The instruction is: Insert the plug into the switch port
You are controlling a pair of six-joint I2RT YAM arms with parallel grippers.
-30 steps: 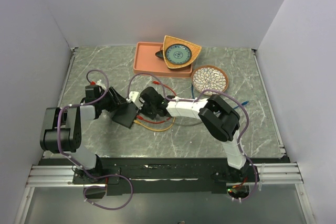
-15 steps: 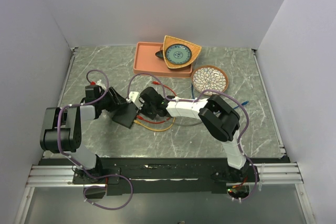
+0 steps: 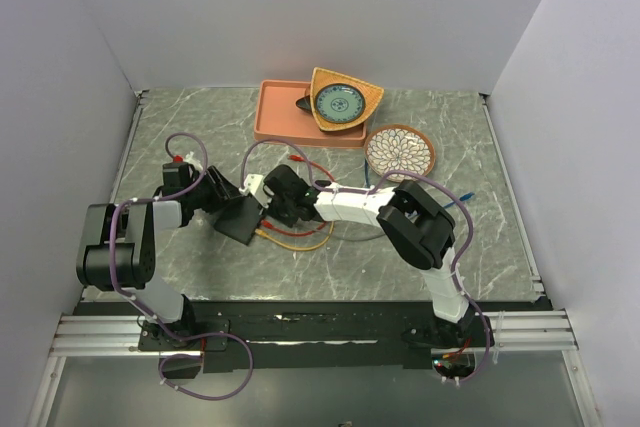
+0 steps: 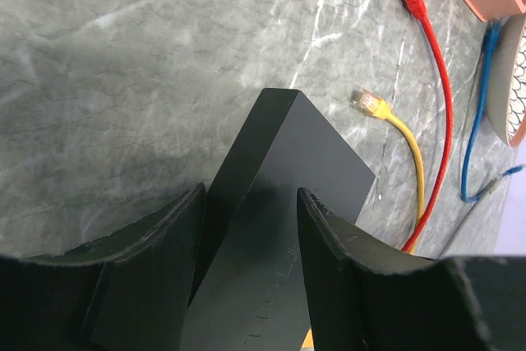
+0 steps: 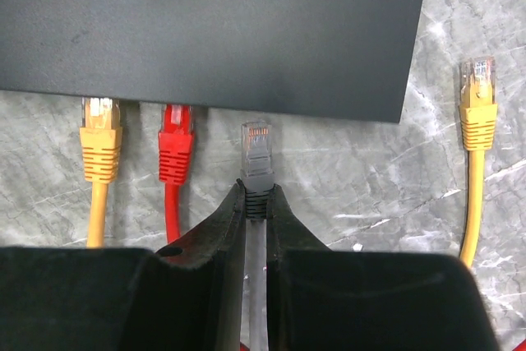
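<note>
Grey plug (image 5: 256, 154) in right tool (image 5: 256, 196) has edged nearer switch (image 5: 214, 30).

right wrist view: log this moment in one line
right gripper: shut on grey plug | grey plug: not yet in switch | left gripper: shut on switch

I see the marble table (image 3: 480, 237) carrying the switch (image 3: 240, 219) left of centre, cables (image 3: 300, 244) beside it, a tray (image 3: 275, 117) at the back and a plate (image 3: 399, 151) nearby.

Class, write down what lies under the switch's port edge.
Under the switch reach a yellow plug and red plug; its casing covers their tips and the sockets. The grey plug stops short.
</note>
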